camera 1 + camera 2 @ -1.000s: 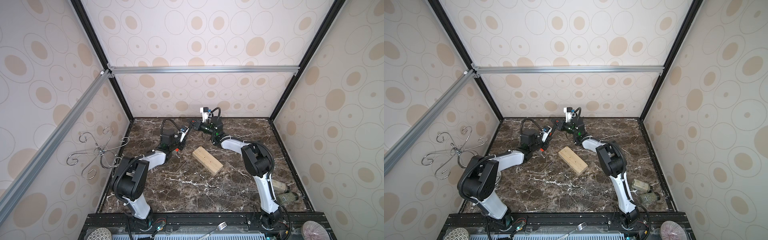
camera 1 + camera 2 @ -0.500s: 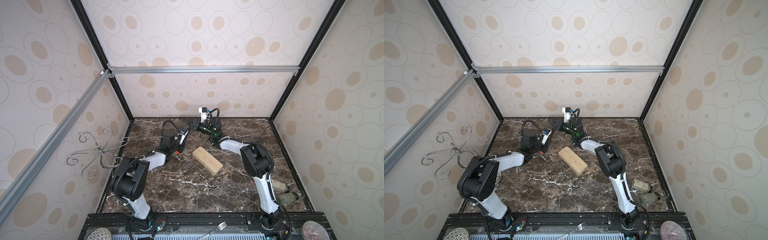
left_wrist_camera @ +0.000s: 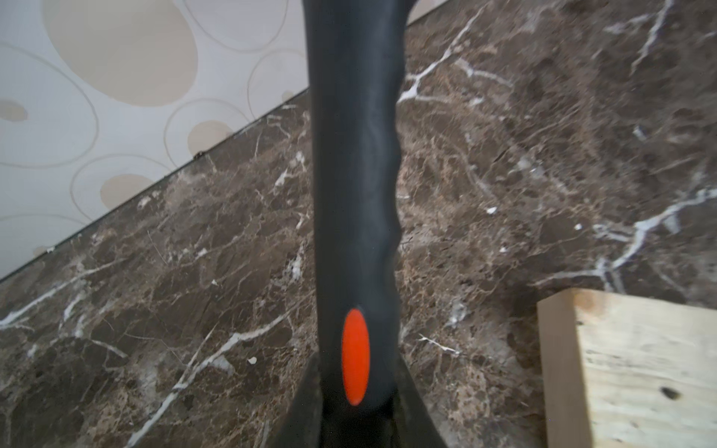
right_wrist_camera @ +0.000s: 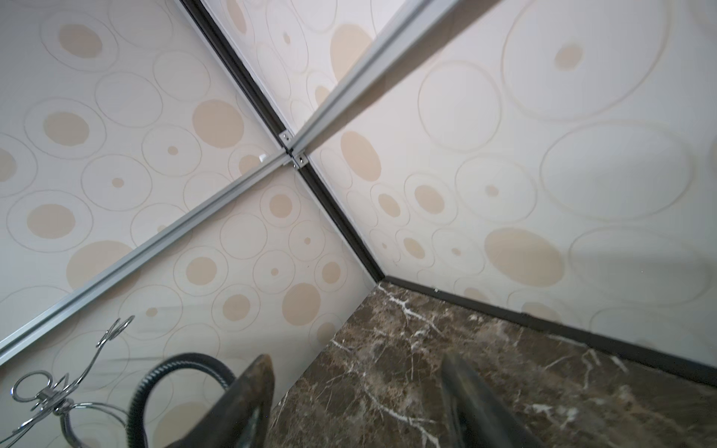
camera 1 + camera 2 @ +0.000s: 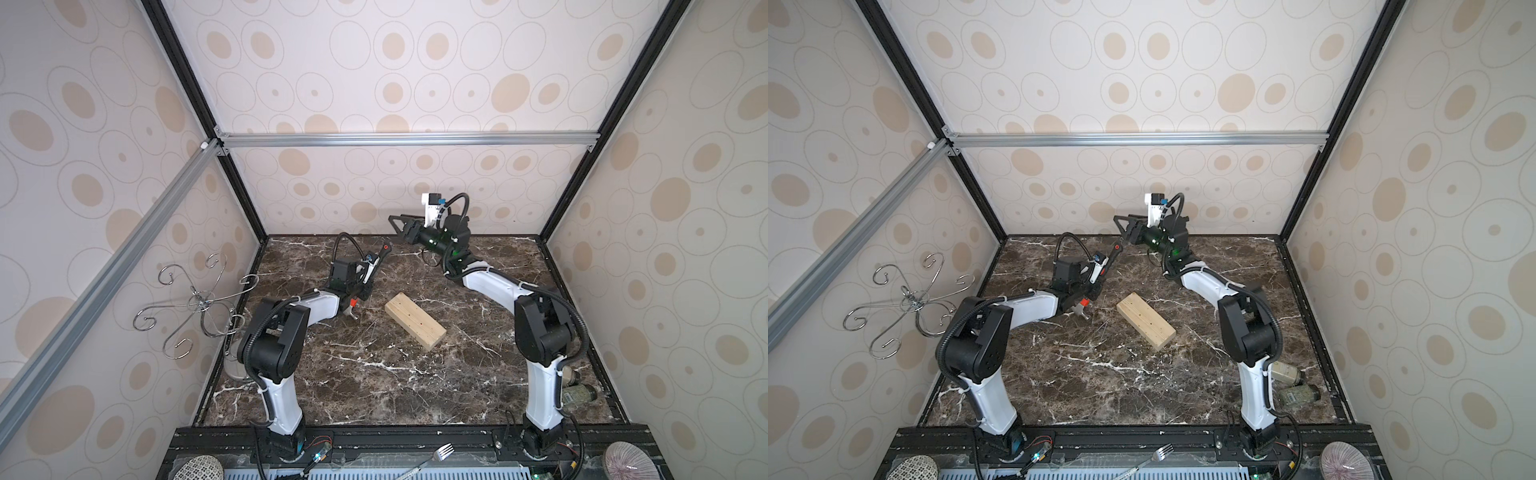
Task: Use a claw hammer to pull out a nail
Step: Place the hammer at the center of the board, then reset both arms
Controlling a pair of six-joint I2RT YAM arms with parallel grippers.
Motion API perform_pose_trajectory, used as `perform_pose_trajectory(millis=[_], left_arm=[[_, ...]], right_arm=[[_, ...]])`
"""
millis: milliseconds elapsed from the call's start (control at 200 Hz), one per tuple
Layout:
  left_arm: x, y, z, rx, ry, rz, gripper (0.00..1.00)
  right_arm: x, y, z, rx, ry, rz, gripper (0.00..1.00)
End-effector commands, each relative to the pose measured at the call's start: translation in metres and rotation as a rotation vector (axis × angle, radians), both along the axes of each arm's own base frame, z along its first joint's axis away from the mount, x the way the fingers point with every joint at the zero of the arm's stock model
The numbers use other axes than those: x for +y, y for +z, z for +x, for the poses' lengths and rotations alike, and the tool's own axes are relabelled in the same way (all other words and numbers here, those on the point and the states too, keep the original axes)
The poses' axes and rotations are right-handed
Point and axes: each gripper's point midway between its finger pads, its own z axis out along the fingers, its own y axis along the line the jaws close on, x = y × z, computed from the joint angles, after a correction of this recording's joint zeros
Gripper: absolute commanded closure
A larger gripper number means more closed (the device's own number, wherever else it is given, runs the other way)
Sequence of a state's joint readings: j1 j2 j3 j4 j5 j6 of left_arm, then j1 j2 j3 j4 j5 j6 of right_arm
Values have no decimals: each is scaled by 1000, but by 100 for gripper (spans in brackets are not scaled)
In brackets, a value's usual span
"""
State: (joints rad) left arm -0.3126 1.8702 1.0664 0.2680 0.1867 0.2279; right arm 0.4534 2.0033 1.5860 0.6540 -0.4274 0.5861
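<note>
The claw hammer (image 5: 380, 259) (image 5: 1111, 257) stands slanted at the back left. Its black handle with a red spot points up toward the rear, and its silver head hangs low near the tabletop. My left gripper (image 5: 365, 289) (image 5: 1094, 287) (image 3: 357, 388) is shut on the lower handle; the left wrist view shows a finger on each side of the handle (image 3: 355, 194). My right gripper (image 5: 397, 226) (image 5: 1121, 226) (image 4: 357, 372) hovers open and empty near the back wall, above the handle's end. The nail is too small to make out.
A wooden block (image 5: 414, 321) (image 5: 1145, 321) (image 3: 628, 368) lies diagonally mid-table, right of the hammer head. A chrome hook stand (image 5: 199, 303) is at the left wall. Two jars (image 5: 577, 392) lie by the right arm's base, and a fork (image 5: 436, 453) lies on the front rail.
My right gripper has opened and drawn up and back from the hammer handle's end. The left gripper has kept its hold, and the hammer has shifted only slightly.
</note>
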Motion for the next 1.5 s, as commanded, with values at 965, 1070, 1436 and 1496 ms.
perform_pose_trajectory(millis=[965, 1070, 1436, 1496], left_arm=[[22, -45, 49, 218, 157, 97, 60], [18, -14, 46, 133, 161, 11, 54], [52, 119, -36, -288, 292, -320, 16], [69, 124, -58, -332, 337, -296, 12]], right_arm=[[-150, -94, -104, 201, -448, -603, 28], [-173, -96, -116, 179, -528, -664, 22], [-304, -155, -175, 255, -903, -855, 0], [-310, -162, -185, 211, -917, -876, 0]])
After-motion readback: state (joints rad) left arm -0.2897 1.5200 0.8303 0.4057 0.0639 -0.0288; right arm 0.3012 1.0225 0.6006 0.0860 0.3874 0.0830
